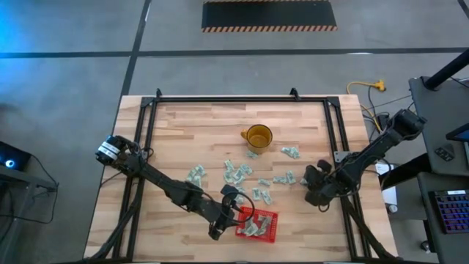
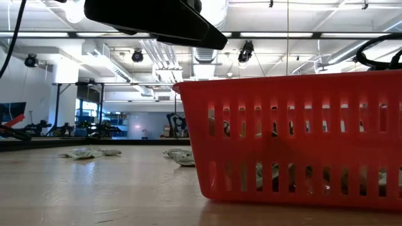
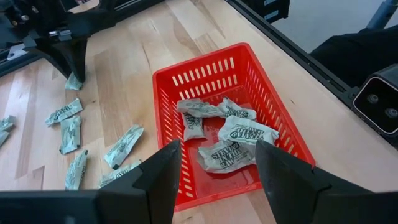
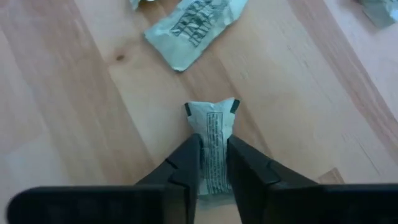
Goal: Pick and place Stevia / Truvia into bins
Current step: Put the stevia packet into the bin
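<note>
High view: the left claw (image 1: 229,210) hangs at the near edge of the counter (image 1: 183,125), just beside the left wall of the red basket (image 1: 272,218), which already has packets in it. The right claw (image 1: 316,185) sits low over the right side of the counter, near a loose group of packets (image 1: 242,176) strewn between the yellow mug (image 1: 258,136) and the basket. From the right claw the basket lies toward the left and the near edge, with loose packets between

Low view: the basket (image 2: 295,138) fills the right half, standing flat on the counter (image 2: 94,188); packets show dimly through its slots. A dark part of an arm crosses overhead. Further packets (image 2: 88,152) lie flat well beyond the basket

Left wrist view: the left claw (image 3: 217,171) is about half open and empty, its fingers (image 3: 163,174) poised above the basket's near rim (image 3: 211,65). Several crumpled packets (image 3: 227,134) rest on the basket floor; more packets (image 3: 124,146) lie on the counter just outside its wall

Right wrist view: the right claw (image 4: 214,162) is pressed together on one packet (image 4: 211,134), pinching its end. The packet's long axis runs straight out in line with the fingers (image 4: 186,165). A second packet (image 4: 196,28) lies flat farther ahead, apart from the held one

Judgement: the right arm holds the load, and for any carry across to the basket the left arm's nearness calls for clearance
</note>
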{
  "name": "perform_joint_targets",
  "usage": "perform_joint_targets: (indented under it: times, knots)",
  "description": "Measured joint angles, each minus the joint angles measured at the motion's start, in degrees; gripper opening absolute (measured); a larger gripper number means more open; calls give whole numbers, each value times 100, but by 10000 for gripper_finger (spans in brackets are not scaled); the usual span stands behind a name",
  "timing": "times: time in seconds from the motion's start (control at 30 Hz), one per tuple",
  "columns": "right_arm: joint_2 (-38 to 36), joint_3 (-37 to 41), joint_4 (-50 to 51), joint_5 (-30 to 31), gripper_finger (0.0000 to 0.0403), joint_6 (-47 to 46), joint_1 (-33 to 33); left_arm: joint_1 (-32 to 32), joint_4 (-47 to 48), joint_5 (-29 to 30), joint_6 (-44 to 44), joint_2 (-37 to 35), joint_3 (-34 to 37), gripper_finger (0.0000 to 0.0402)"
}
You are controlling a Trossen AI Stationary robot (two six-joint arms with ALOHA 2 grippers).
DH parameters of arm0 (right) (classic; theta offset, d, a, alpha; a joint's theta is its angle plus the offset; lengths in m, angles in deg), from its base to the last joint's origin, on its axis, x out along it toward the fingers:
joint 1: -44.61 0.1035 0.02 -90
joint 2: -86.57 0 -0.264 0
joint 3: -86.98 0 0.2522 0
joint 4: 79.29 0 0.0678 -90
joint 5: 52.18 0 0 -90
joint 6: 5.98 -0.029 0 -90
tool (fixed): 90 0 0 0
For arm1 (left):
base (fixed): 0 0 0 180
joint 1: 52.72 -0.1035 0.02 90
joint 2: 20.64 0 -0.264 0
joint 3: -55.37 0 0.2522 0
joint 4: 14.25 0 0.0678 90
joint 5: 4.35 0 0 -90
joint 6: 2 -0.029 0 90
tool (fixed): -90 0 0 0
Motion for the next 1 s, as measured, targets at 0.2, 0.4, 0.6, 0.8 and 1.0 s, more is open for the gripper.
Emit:
perform_joint_targets:
  times: [0.2,0.4,0.6,0.8,1.0]
  knots:
    - [9,-251,-277,46,18,853,2,2,389,7,238,0,2,190]
    - [9,-473,-741,129,9,1649,0,17,1638,5,1338,-164,-9,190]
    - [7,-664,-1541,141,9,2497,21,105,2396,-11,2329,-240,-3,190]
    - [100,-943,-2333,147,9,3351,162,149,2492,25,2437,-245,4,190]
    - [508,-996,-4134,124,9,4942,164,126,2276,580,2192,-245,50,190]
